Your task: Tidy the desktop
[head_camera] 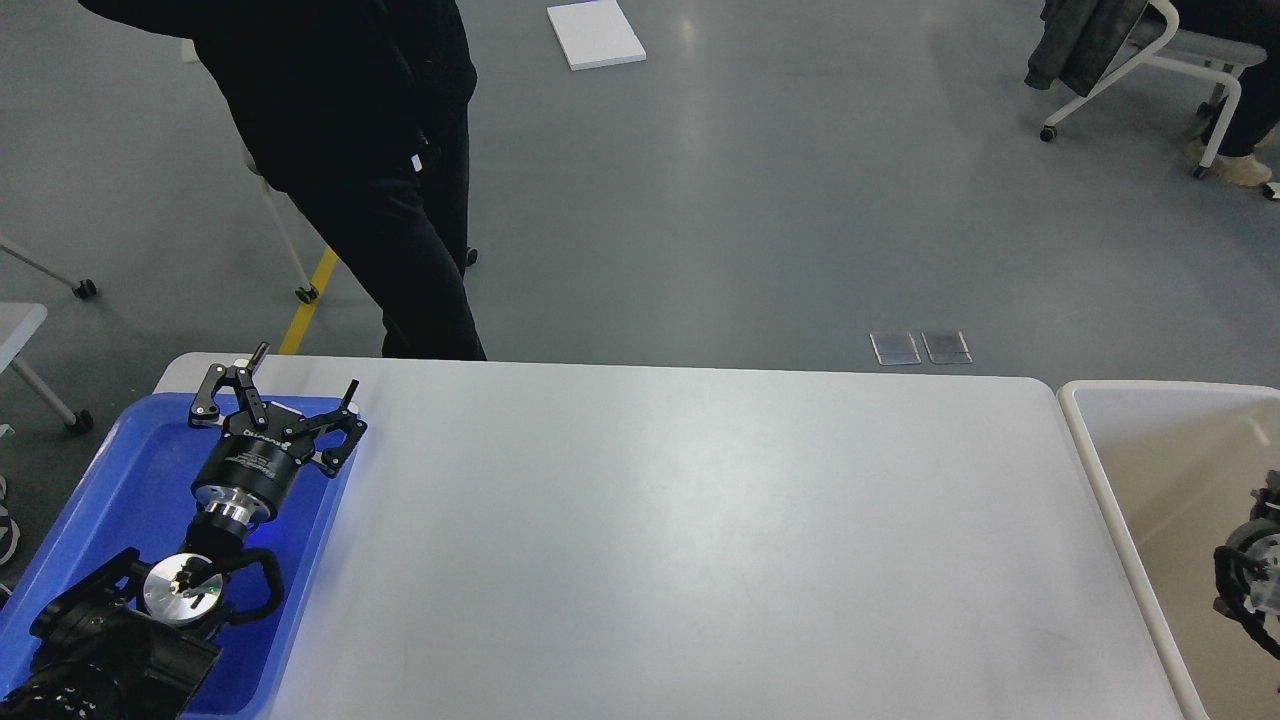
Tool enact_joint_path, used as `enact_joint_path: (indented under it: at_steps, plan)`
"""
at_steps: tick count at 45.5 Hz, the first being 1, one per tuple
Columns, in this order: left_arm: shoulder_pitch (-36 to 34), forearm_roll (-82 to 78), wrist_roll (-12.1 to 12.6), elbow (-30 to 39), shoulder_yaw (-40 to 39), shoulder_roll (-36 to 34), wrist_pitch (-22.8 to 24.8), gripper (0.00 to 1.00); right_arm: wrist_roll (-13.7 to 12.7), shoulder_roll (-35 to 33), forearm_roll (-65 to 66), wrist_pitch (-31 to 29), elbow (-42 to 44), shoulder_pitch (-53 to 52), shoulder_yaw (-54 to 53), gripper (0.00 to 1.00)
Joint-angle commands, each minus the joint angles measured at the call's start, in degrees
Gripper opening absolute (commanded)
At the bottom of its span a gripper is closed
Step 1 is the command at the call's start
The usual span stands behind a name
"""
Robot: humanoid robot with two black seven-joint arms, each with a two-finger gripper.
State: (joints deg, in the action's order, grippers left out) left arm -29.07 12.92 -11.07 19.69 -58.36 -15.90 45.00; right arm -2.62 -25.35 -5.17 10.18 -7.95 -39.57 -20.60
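Observation:
The desktop [680,540] is a wide light grey-white tabletop with rounded corners, bare across its whole visible surface. My left gripper [300,372] is open and empty. It hangs over the far end of the blue tray [120,480] at the desktop's left end, fingers spread toward the far edge. Of my right arm only a dark gripper part [1250,585] shows at the right edge, over the beige bin [1085,440]. Its fingers are partly in view.
A person in black [380,150] stands just behind the table's far left edge. Wheeled chairs stand on the floor behind, at far left and top right. A white board [594,35] lies on the floor. The bin sits flush against the table's right end.

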Motion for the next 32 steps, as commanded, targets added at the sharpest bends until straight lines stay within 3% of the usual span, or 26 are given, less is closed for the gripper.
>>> enact_joint_path:
  at_steps: [1, 7, 15, 23, 32]
  plan:
    - [0.0, -0.1, 0.0, 0.0, 0.0, 0.0, 0.0, 1.00, -0.1, -2.2, -0.4, -0.1, -2.4, -4.5, -0.5, 1.00]
    - [0.0, 0.0, 0.0, 0.0, 0.0, 0.0, 0.0, 1.00, -0.1, -8.5, -0.6, 0.1, -13.7, -5.8, -1.5, 1.00]
    - [0.0, 0.0, 0.0, 0.0, 0.0, 0.0, 0.0, 1.00, -0.1, -16.2, -0.6, 0.2, -31.3, -5.5, -11.0, 1.00]
    - [0.0, 0.0, 0.0, 0.0, 0.0, 0.0, 0.0, 1.00, 0.1, -15.3, -0.7, -1.0, -35.5, -5.3, -17.2, 1.00]
    - [0.0, 0.0, 0.0, 0.0, 0.0, 0.0, 0.0, 1.00, 0.1, -11.9, -5.9, -12.0, -36.1, -5.2, -18.9, 1.00]
